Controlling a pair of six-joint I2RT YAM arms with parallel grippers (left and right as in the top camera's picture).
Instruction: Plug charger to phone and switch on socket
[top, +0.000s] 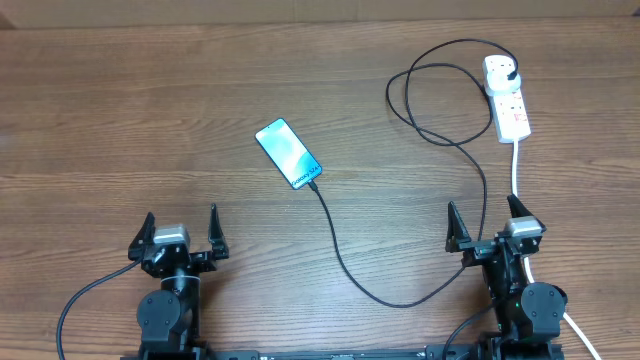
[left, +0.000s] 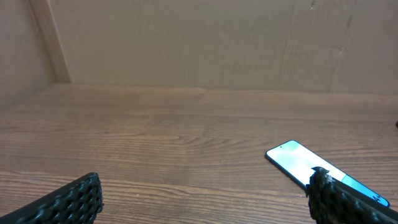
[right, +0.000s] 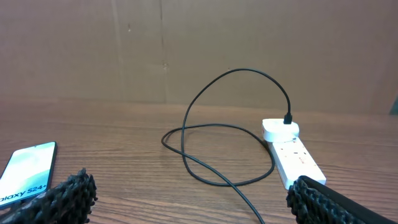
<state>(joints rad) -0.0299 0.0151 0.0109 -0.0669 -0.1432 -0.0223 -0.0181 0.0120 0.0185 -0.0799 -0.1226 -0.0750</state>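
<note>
Smartphone, slim and rectangular with a light blue-teal screen (top: 288, 153), lies flat and slantwise on the brown wooden table (top: 120, 100), near its middle. The long thin black charger cable (top: 340, 255) meets the phone's lower short edge with its tip. It looks plugged in, though the overhead view is too small to show whether it is fully seated. From there the cable sweeps toward the arms, climbs past the right gripper (top: 482, 218), loops, and ends in a black plug (top: 513, 75) standing in the white elongated power strip (top: 508, 108) at the far right. What seems left is switching the strip on — whether it is already on cannot be read. No containers are in view. The left gripper (top: 181, 222) and the right one are both spread wide and hold nothing, well apart from phone and strip.
</note>
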